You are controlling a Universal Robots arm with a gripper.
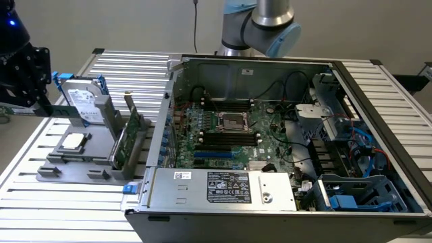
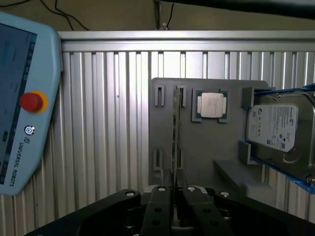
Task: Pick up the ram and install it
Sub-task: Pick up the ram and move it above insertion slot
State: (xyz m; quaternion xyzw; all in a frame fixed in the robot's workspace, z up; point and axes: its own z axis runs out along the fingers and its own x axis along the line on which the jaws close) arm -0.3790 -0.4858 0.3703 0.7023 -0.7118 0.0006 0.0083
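Gripper (image 2: 176,192) jaws are pinched onto the ram (image 2: 174,142). In the wrist view the ram is edge-on, a thin line running out from between the black fingers (image 2: 160,206) over the grey fixture (image 2: 197,147). Can't tell from this angle whether it's clear of the fixture's slot posts.

Around it:
- The processor chip (image 2: 212,105) sits flat in its pocket just beside the ram's far end.
- The hard drive (image 2: 278,128) in its blue caddy is propped at the fixture's edge.
- The teach pendant (image 2: 24,98) with its red stop button (image 2: 32,101) is off to the other side.

Exterior view:
- The fixture (image 1: 74,158) is on the exterior view's left, holding the chip (image 1: 74,142) and the drive (image 1: 86,103).
- A green expansion card (image 1: 129,139) stands upright on the side nearest the open PC case (image 1: 243,76), so the card and the case wall sit between the fixture and the motherboard (image 1: 270,144).
- The black memory slots (image 1: 229,136) lie just above and below the CPU socket.
- Blue cables (image 1: 368,147) crowd the case's right side.
- An arm joint (image 1: 263,23) is above the case's back wall.

Surface is a slatted aluminium table (image 1: 60,212) against a plain pale wall. In the wrist view, dark cables (image 2: 64,17) hang behind the table's end rail.

Writing: the pendant reads "UNIVERSAL ROBOTS". The power supply (image 1: 169,190) has a black label (image 1: 229,187) and the drive has a white one, but the print on both is too small to read.
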